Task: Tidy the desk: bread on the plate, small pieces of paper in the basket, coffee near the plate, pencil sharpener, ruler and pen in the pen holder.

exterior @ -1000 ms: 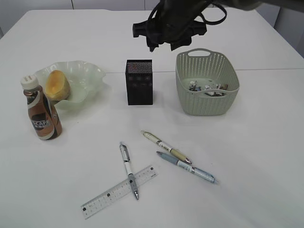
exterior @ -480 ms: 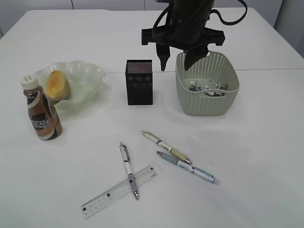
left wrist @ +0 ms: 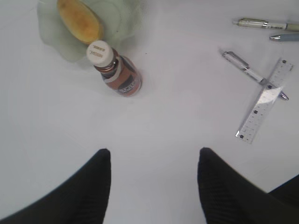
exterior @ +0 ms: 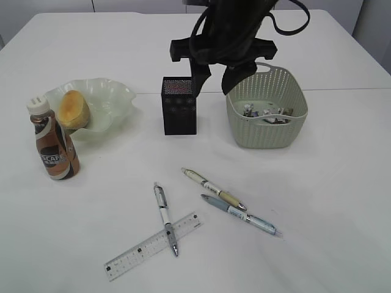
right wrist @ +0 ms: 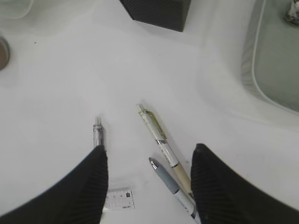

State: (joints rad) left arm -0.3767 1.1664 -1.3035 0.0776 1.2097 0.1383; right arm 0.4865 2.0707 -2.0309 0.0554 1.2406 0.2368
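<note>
Overhead-lit, plain white desk, pale wall behind.

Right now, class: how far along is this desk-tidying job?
Done: the bread lies on the plate, the coffee stands beside it, and paper scraps sit in the basket.
In hand: nothing; the right tool hangs open above the pens.
Left: three pens and the ruler lie outside the pen holder. No pencil sharpener is visible.

coffee label — "SCAFE"
</note>
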